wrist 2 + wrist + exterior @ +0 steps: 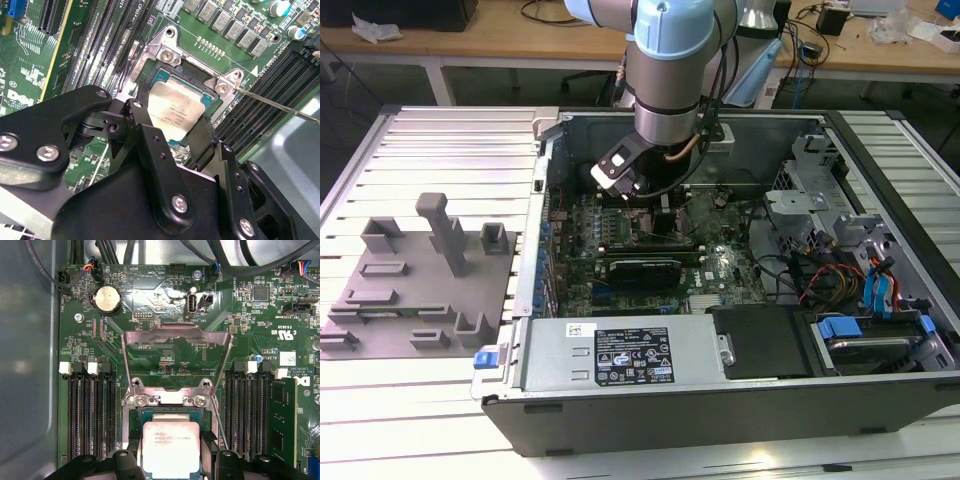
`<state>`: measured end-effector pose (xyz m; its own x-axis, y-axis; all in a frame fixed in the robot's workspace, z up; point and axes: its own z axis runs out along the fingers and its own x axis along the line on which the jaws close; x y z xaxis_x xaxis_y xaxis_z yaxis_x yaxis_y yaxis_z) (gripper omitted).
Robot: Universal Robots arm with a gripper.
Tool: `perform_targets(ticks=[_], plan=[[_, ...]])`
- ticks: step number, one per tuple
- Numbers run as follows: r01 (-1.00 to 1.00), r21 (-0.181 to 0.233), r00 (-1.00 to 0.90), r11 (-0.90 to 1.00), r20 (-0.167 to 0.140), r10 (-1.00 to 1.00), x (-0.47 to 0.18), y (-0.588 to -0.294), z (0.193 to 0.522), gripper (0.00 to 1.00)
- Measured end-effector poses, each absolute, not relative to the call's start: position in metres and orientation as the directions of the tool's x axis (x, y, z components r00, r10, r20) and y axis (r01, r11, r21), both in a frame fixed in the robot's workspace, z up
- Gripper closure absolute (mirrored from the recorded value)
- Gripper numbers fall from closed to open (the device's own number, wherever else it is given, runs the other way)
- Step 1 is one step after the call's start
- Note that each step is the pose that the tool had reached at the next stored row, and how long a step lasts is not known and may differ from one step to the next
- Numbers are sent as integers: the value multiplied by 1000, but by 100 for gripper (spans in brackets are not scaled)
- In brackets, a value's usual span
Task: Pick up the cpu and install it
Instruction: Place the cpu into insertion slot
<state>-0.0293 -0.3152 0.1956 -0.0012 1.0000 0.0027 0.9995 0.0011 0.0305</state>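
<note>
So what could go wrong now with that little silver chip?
The gripper holds the cpu just above the open socket, not seated yet. If it comes down crooked or off-centre, it might not sit flat and could hurt the socket. The metal plate is swung open close by, so the gripper could bump it.

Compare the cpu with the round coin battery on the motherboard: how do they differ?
Shape: the cpu is a flat square plate, while the coin battery is a round disc. Size: the cpu is clearly larger than the battery. Position: the cpu sits over the socket, gripped by the pincer, while the battery sits apart and untouched. Both have pale silvery metal tops.
</note>
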Motion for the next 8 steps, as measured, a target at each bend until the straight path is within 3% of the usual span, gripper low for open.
perform_targets(ticks=[8], plan=[[1000, 30, -1, 1, 3, 1000, -29, -315, 195, 45]])
